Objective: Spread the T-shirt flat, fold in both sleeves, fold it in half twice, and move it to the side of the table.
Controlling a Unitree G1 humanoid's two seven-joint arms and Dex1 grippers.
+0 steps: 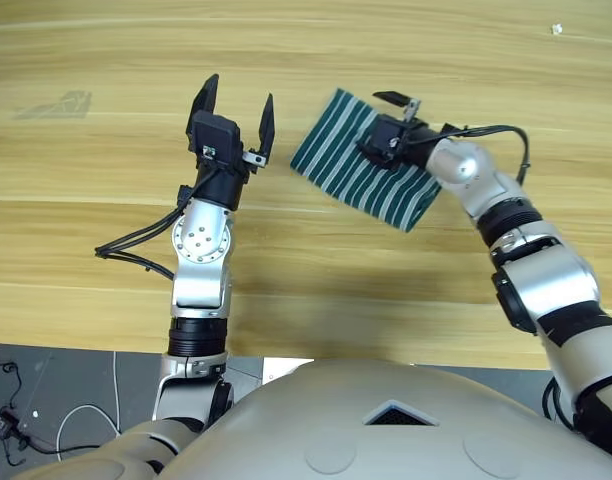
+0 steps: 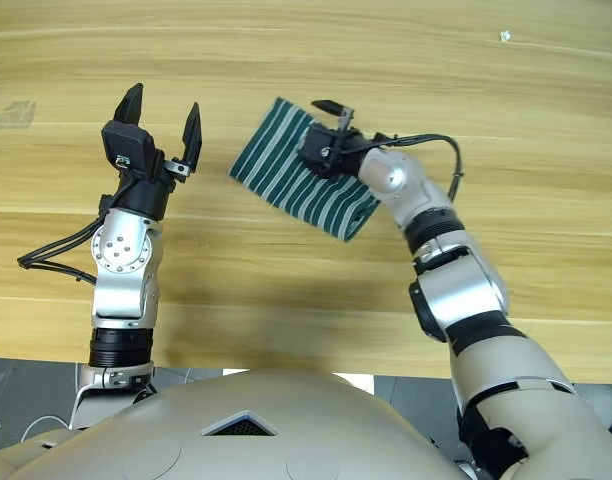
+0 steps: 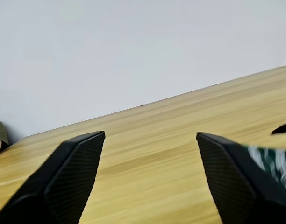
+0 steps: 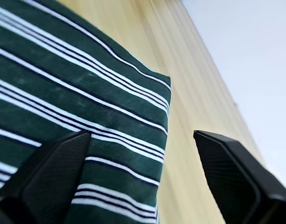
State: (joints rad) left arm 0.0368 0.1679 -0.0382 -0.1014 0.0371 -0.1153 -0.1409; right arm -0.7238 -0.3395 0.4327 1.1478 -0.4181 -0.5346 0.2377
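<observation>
Your folded T-shirt [image 1: 331, 150] lies right of centre on the worktop [image 1: 106, 60], its long axis slanting from far-left to near-right, with the stripes running across it. Your right hand [image 4: 141, 134] sits over its far edge with the fingers spread. The wrist view puts one over cloth, one over bare wood. Your left hand [image 1: 241, 92] sits just left of the shirt, fingers wide apart, gripping nothing

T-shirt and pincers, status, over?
Left pincer open, apart from the T-shirt, on its left. Right pincer open, over it. T-shirt folded small, on the wooden table.
</observation>
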